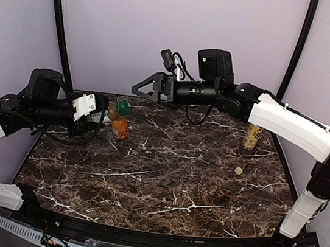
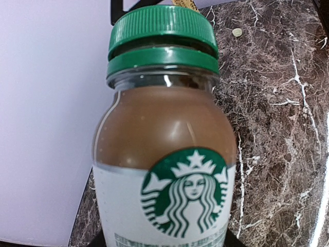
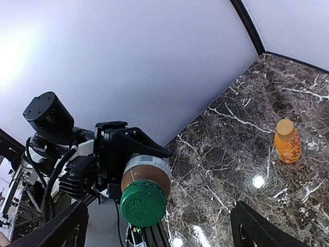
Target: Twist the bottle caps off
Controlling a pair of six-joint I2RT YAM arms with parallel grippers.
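top view, left claw (image 1: 103, 113): clenched on the coffee bottle (image 1: 113, 112), held tipped; ribbed green cap (image 1: 122, 107) on.
top view, right claw (image 1: 140, 87): spread, empty, aloft.
top view, marble table (image 1: 163, 178): squat orange juice bottle (image 1: 120, 129) just beside the held one; tea bottle (image 1: 251, 137) far right, round cream cap (image 1: 239, 170) loose near it.
left wrist: glossy clear neck, brown fill, white siren label (image 2: 185, 195).
right wrist: orange cap (image 3: 285, 126) on.

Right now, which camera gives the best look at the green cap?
The left wrist view: the green cap fills the top of the picture, ribs sharp, with a dark gap above its ring. The right wrist view shows it end-on and smaller; the top view shows only a small green spot.
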